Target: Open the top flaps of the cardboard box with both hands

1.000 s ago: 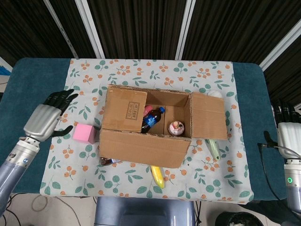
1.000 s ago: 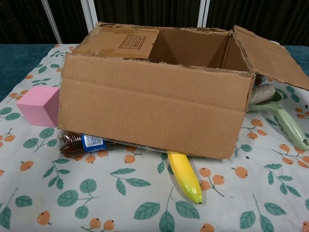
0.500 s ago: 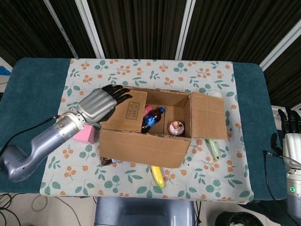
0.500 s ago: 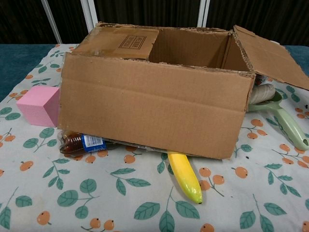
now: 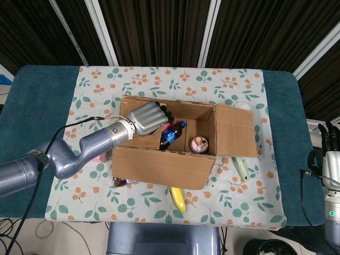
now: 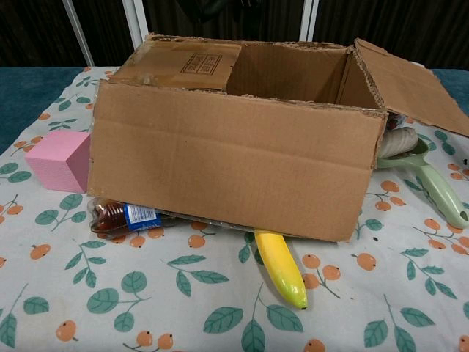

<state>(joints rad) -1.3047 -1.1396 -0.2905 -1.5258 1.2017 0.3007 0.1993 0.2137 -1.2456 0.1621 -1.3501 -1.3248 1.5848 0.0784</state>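
Note:
The cardboard box (image 5: 164, 164) (image 6: 234, 172) stands mid-table on the flowered cloth. Its left flap (image 6: 183, 62) lies flat over the opening, and its right flap (image 5: 236, 130) (image 6: 410, 84) is folded outward. In the head view my left hand (image 5: 149, 118) hovers over the left flap, with its dark fingers (image 5: 162, 112) bent down past the flap's free edge. The chest view shows that flap bare, so the hand holds nothing. My right hand (image 5: 332, 154) is off the table's right edge with its fingers up and apart, far from the box.
Inside the box lie a cola bottle (image 5: 172, 135) and a small pink-and-white toy (image 5: 200, 143). A pink cube (image 6: 58, 160) sits to the box's left. A banana (image 6: 280, 268) and a bottle (image 6: 124, 216) stick out from under the box, and a green-handled tool (image 6: 432, 187) lies to its right.
My left arm has swung in from the table's left side to above the box's left flap, its fingers now bent downward. The right hand has dropped slightly. The box has not moved.

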